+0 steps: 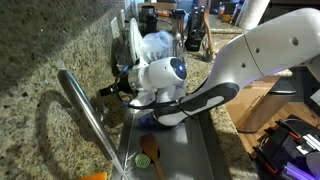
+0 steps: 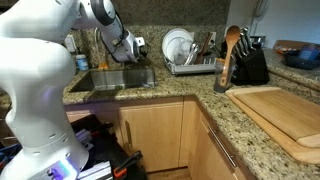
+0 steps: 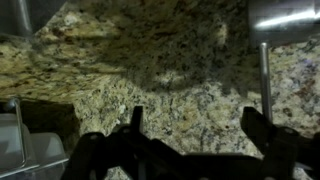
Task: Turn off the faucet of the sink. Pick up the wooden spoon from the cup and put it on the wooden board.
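Speckled beige granite worktop point(image 1: 40, 45) surrounds the sink point(image 1: 190, 150), a deep steel basin at lower centre of an exterior view. Faucet point(image 1: 85, 112): a long brushed-steel tube slanting from the left of frame down toward the basin. Its lever is too small to make out, and whether water runs cannot be told. Gripper point(image 1: 112, 90) hovers near the faucet's base. The wrist view shows its fingers point(image 3: 135, 125) spread wide along the bottom edge, holding nothing, over bare granite. A slim steel rod point(image 3: 264, 70) stands upright at right; lever or spout cannot be told.

Handling, as judged: the lever is rigid, smooth metal, probably slick if wet, so a push on its free end suits better than a pinch.

Wooden board point(image 2: 285, 118) lies at lower right, well apart from the sink. A broad orange-brown spoon point(image 2: 232, 42) stands beside the knife block point(image 2: 252, 65). The slim wooden spoon lies in the sink and the cup stands by the knife block; such a spoon should be light and stiff, best gripped mid-handle. No brand, label or writing is legible.
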`<state>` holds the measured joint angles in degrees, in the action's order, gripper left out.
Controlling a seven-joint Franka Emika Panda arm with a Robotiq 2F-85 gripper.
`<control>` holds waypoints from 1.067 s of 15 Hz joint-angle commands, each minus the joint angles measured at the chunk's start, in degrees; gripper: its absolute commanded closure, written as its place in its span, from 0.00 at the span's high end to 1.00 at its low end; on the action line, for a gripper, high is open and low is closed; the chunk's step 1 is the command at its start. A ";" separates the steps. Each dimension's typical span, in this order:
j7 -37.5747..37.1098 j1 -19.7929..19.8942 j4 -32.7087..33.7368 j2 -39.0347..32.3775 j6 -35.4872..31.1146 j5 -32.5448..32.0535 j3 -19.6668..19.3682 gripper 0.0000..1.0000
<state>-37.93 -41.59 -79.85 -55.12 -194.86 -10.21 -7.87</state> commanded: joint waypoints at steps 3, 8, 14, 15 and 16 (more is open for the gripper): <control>-3.95 11.08 0.74 0.40 -1.18 -4.45 18.15 1.00; -6.97 24.13 0.61 -1.76 -0.43 -13.93 39.92 1.00; 0.64 25.96 -0.02 -2.09 0.46 -5.87 45.33 1.00; -5.78 25.49 -0.57 -0.27 0.60 -10.32 41.81 1.00; -4.98 25.68 -1.39 0.64 0.56 -8.58 41.48 1.00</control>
<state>-42.18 -16.14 -79.12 -57.19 -194.57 -20.12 35.59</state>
